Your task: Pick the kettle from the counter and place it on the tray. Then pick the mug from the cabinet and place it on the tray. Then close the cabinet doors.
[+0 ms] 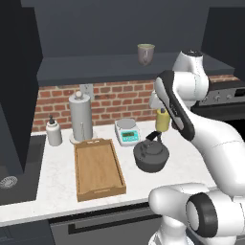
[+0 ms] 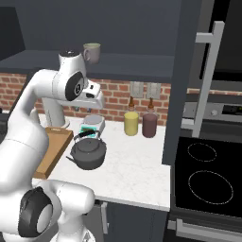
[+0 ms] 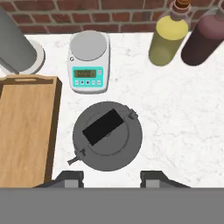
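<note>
Three steps are all undone, so I judge the first in hand: fetching the kettle. On the desk (image 1: 57,167), the tray (image 3: 22,131) lies at nine o'clock of the kettle (image 3: 107,136), just beside it but apart. In the hand view the gripper (image 3: 111,177) hovers above the kettle, fingers parted, holding nothing. Next comes a straight descent onto the handle. The scale (image 3: 89,61) display is unreadable.

Bare counter (image 3: 175,118) right of the kettle (image 3: 107,136); scale (image 3: 89,61) close behind, tray (image 3: 24,131) just left.
</note>
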Motion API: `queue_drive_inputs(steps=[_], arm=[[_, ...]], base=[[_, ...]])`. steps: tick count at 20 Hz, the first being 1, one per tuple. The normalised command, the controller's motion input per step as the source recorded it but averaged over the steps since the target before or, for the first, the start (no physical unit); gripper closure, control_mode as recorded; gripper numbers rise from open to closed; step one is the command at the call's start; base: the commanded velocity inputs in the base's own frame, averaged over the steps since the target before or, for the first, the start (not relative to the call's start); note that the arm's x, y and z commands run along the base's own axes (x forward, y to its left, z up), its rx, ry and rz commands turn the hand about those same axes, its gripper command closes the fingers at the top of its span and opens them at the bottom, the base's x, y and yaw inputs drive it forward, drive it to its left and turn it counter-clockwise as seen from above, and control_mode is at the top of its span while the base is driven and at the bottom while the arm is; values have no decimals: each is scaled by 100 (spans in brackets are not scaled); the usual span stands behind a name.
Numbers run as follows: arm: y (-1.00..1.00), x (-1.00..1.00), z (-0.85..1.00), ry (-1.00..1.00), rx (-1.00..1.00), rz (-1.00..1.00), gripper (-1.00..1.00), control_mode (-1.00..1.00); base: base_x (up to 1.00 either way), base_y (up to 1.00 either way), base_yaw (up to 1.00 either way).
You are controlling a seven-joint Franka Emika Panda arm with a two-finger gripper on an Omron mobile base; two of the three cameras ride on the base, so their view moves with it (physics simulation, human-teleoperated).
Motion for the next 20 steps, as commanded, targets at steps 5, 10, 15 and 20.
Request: queue_drive_inputs(steps=[5,10,15,20], arm=[[0,-17,-6,0,-2,0,-100,-100],[0,-63,-30,-6,-3,0,-100,-100],[10,-48,-44,0,-1,-4,-100,-100],[20,2,-49,5,0,-19,-100,-100]], base=[[0,0,0],[0,0,0],[0,0,0],[0,0,0]])
